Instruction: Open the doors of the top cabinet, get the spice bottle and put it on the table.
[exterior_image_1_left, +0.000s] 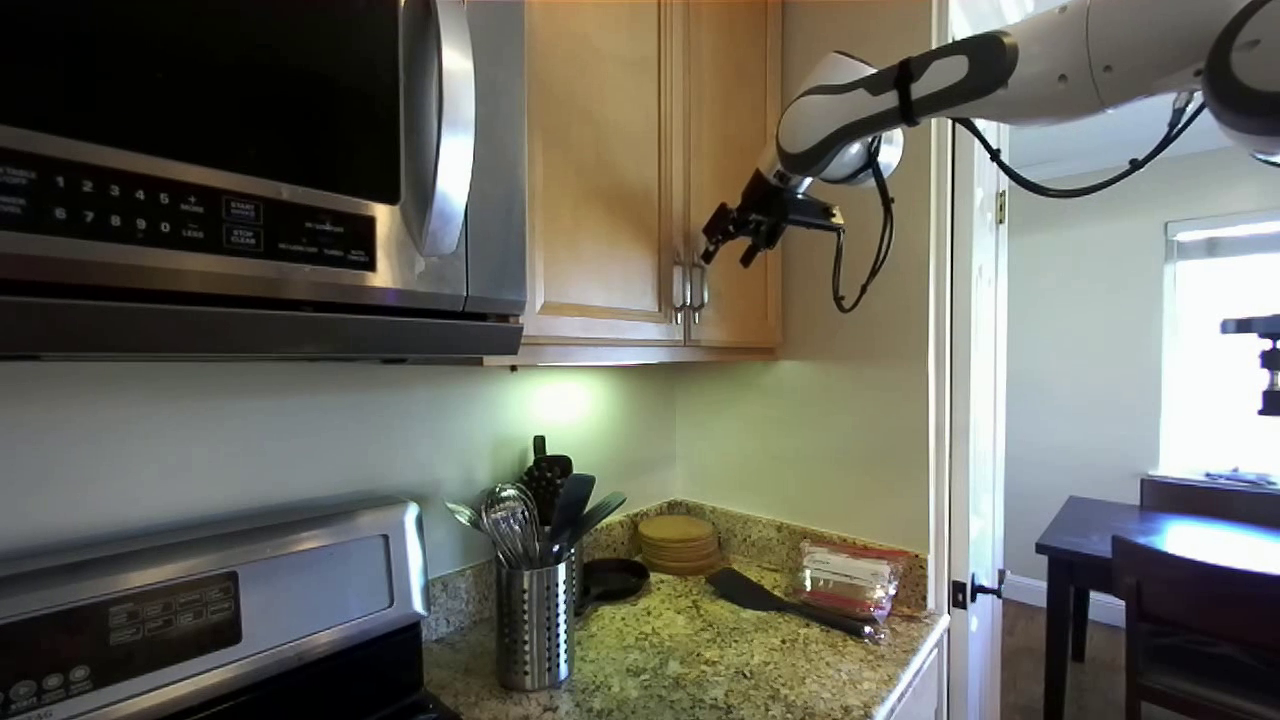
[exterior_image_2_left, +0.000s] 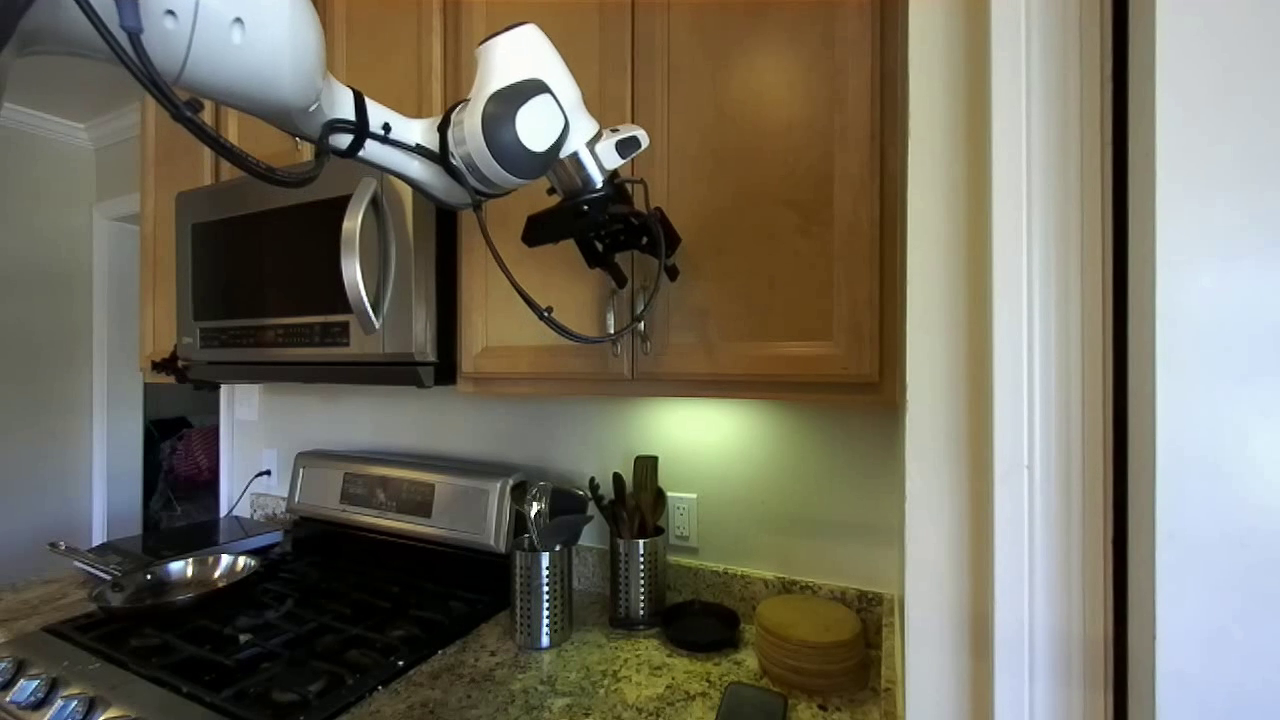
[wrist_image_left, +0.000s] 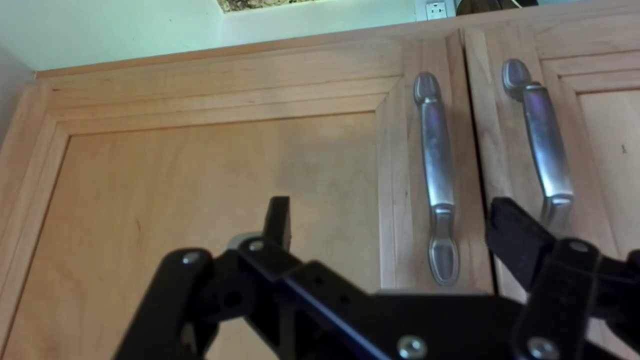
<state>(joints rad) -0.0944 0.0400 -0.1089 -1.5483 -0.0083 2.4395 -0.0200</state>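
Both doors (exterior_image_2_left: 545, 250) (exterior_image_2_left: 760, 200) of the top cabinet (exterior_image_2_left: 700, 387) are closed, their silver handles (wrist_image_left: 437, 145) (wrist_image_left: 545, 135) side by side along the seam. My gripper (exterior_image_1_left: 728, 258) is in front of the doors, near the upper ends of the handles, and tilts downward in both exterior views. In the wrist view its fingers (wrist_image_left: 278, 220) are wide apart, with nothing held. One handle appears in the gap between them, apart from both; its distance in depth I cannot tell. The spice bottle is out of view. Below lies the table (exterior_image_1_left: 690, 650), a speckled granite countertop.
A steel microwave (exterior_image_1_left: 440, 130) adjoins the cabinet, above the stove (exterior_image_2_left: 350, 600). On the counter stand metal utensil holders (exterior_image_1_left: 535, 625) (exterior_image_2_left: 638, 575), a stack of round boards (exterior_image_1_left: 678, 545), a black spatula (exterior_image_1_left: 790, 605) and a plastic bag (exterior_image_1_left: 850, 580). A wall (exterior_image_1_left: 850, 400) flanks the cabinet.
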